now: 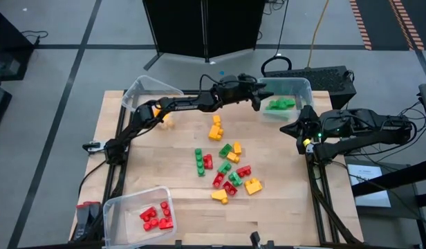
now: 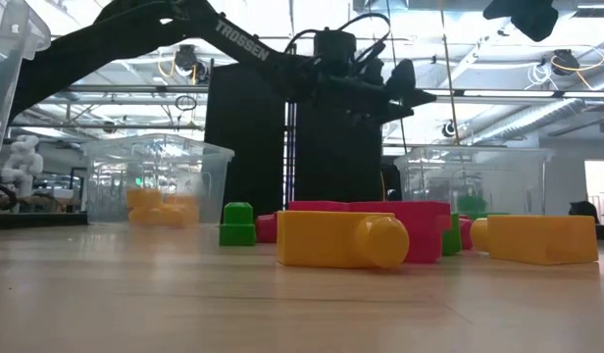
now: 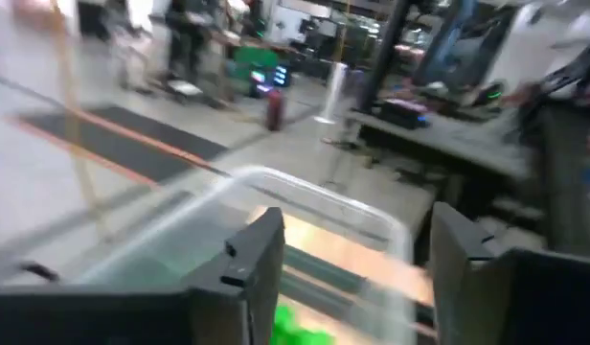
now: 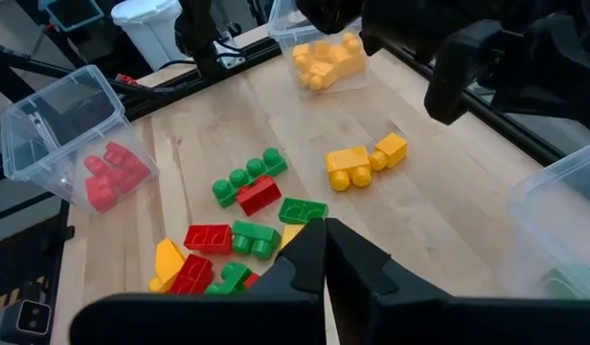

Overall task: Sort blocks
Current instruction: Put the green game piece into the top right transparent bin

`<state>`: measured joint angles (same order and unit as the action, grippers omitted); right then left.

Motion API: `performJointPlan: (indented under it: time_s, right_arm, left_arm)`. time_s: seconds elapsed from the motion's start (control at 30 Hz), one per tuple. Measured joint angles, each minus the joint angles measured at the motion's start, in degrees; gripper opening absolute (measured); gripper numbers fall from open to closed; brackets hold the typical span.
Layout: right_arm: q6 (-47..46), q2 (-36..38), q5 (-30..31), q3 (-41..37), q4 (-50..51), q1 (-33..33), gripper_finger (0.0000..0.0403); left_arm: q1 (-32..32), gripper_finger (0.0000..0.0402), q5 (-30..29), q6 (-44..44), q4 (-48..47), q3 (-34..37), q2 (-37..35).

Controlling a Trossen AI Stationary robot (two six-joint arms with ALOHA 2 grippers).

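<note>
Left gripper (image 1: 258, 101), fingers parted and empty, hangs over the clear plastic far-right bin (image 1: 304, 86) holding green studded bricks (image 1: 280, 104), farther from the loose bricks (image 1: 227, 166) at table centre than the shut right gripper (image 1: 290, 127)

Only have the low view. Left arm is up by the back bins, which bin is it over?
Observer: The left gripper is at the edge of the clear bin at the far right, the one with greens in it.
Operator: Holding a block?
Observer: No. The left wrist view shows its fingers apart with nothing between them; green blocks lie in the bin below.
Operator: Right arm?
Observer: The right gripper waits at the right edge of the table, fingers shut and empty.
</note>
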<state>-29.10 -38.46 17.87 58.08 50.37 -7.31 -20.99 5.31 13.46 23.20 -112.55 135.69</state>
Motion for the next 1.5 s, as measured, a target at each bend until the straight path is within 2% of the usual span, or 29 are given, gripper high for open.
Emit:
performJointPlan:
  time_s: [0.1,0.23,0.27,0.33,0.4,0.47,0.57,0.63,0.7,0.8,0.97,1.2,1.4,1.5]
  right_arm:
    - [0.0,0.0,-0.01,0.0,0.01,0.0,0.0006]
    - [0.0,0.0,-0.02,0.0,0.04,0.0,0.0006]
    - [0.22,0.0,-0.02,0.0,0.07,0.0,0.0006]
    - [0.36,0.0,-0.02,0.0,0.09,0.0,0.0006]
    - [0.39,-0.02,-0.02,0.0,0.09,0.0,0.0006]
    - [0.39,0.0,-0.02,0.0,0.11,0.0,0.0006]
    - [0.39,0.0,-0.02,0.0,0.11,0.0,0.0006]
    - [0.39,-0.02,-0.02,0.0,0.07,-0.01,0.0006]
    - [0.01,-0.15,-0.02,0.0,0.09,0.0,0.0006]
    - [-0.22,-0.4,-0.02,0.0,-0.14,0.0,0.0006]
    - [-1.2,-0.79,-0.02,0.0,-0.39,0.0,0.0006]
    - [-3.17,-1.34,-0.02,0.0,-0.39,-0.04,0.0006]
    - [-3.23,-1.99,-0.02,0.0,-0.42,-0.04,0.0006]
    - [-3.25,-2.26,-0.02,0.0,-0.42,-0.02,0.0006]
  left_arm:
    - [-0.03,0.0163,8.76,8.24,-0.48,0.03,-0.94]
    - [0.19,0.0164,31.91,14.34,-4.92,-0.04,-4.92]
    - [0.58,0.0164,37.48,14.55,-8.29,-0.07,-6.06]
    - [2.0,0.0164,44.0,11.74,-18.73,-0.09,-8.38]
    - [4.0,0.0164,44.46,4.02,-32.24,-0.04,-10.92]
    - [6.49,0.0164,41.26,-6.17,-45.95,-0.02,-13.18]
    - [10.27,0.0164,33.35,-19.05,-65.5,-0.04,-16.18]
    - [12.39,0.0164,26.38,-22.17,-74.19,-0.06,-16.96]
    - [14.02,0.0164,17.07,-19.52,-79.3,0.07,-16.99]
    - [16.31,0.0164,3.46,-9.59,-80.59,0.66,-17.11]
    - [19.29,0.0164,-7.9,2.63,-76.12,3.74,-17.03]
    - [19.91,0.0164,-12.24,18.37,-72.06,8.38,-17.01]
    - [19.89,0.0164,-19.44,20.69,-70.03,12.83,-16.95]
    - [19.88,0.0164,-20.46,20.77,-64.81,15.29,-16.97]
